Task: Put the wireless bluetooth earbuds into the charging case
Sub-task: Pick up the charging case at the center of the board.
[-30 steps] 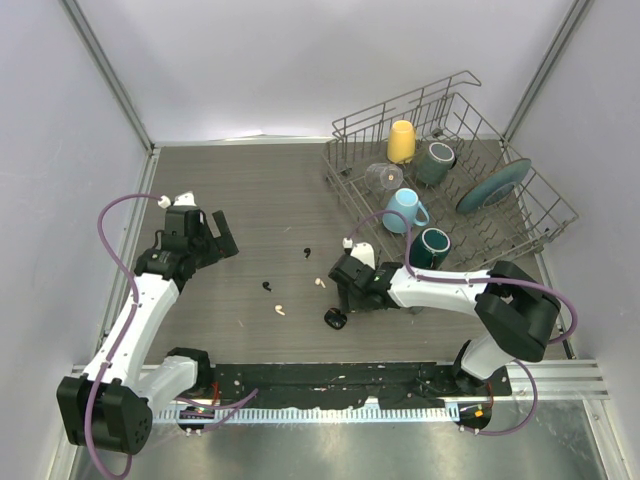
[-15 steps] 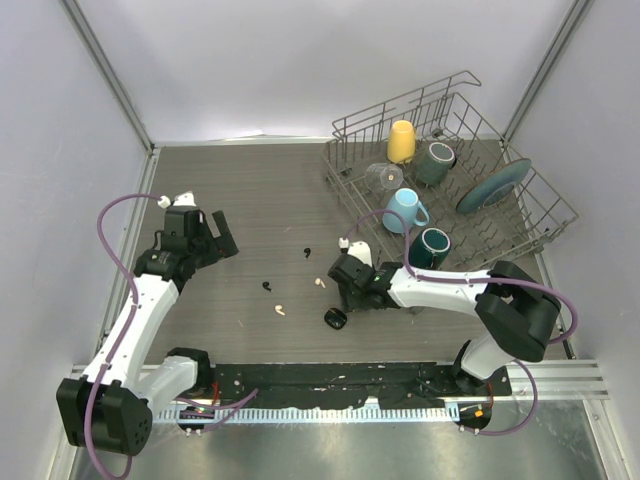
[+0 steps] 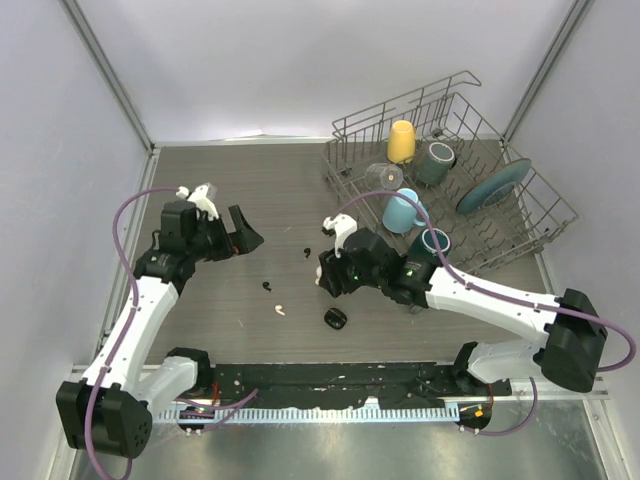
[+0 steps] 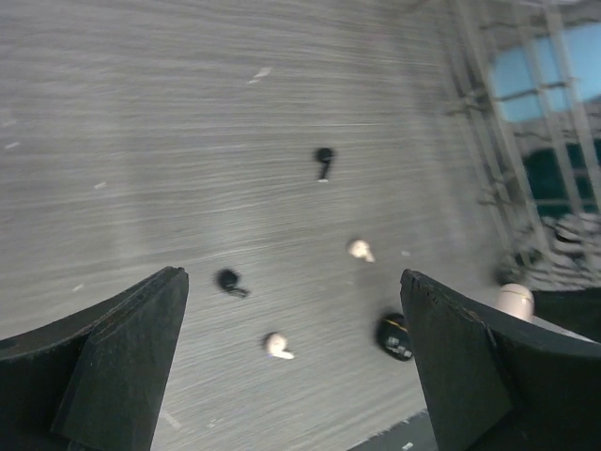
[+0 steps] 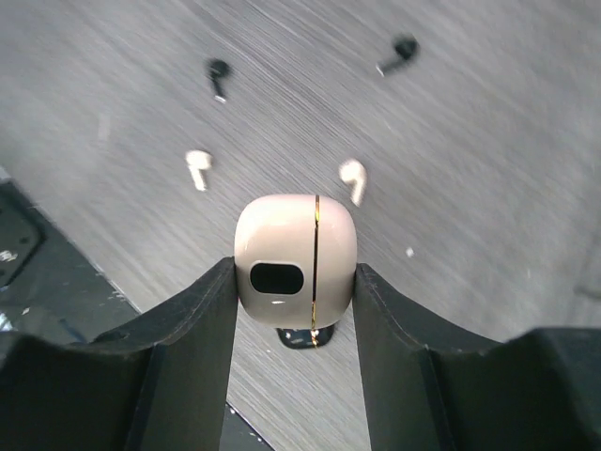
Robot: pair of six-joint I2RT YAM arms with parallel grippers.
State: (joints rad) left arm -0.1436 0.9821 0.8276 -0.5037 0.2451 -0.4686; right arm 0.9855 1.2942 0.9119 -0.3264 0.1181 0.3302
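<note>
- The right gripper (image 5: 296, 266) is clamped on a cream-white rounded plastic charging case (image 5: 295, 246). Both fingers press its sides, and it looks lifted off the grey wood-grain tabletop (image 3: 230, 180).
- The left gripper (image 4: 291, 277) is spread wide with nothing in it, hovering over the left part of the table and aimed at the earbuds.
- None of the buds are in a case yet. They lie loose and apart on the table: a black stemmed earbud (image 4: 324, 158), a second black earbud (image 4: 228, 280), a cream-white stemmed earbud (image 4: 361, 249) and a second cream-white earbud (image 4: 275, 345).
- A small black rounded case (image 3: 335, 318) sits on the table just beside the held one. I can't tell if it's open.
- My read is that this is the "get the case in hand" step. The lid looks shut along its thin gold seam, so I think it has to be popped open next. After that, the free left arm would need a really delicate pinch on one of the cream-white buds.
- I can't read any branding or text anywhere. The held case shows only a dark oval window and that gold line.
- The wire dish rack (image 3: 350, 185) with mugs at the back right isn't involved.
</note>
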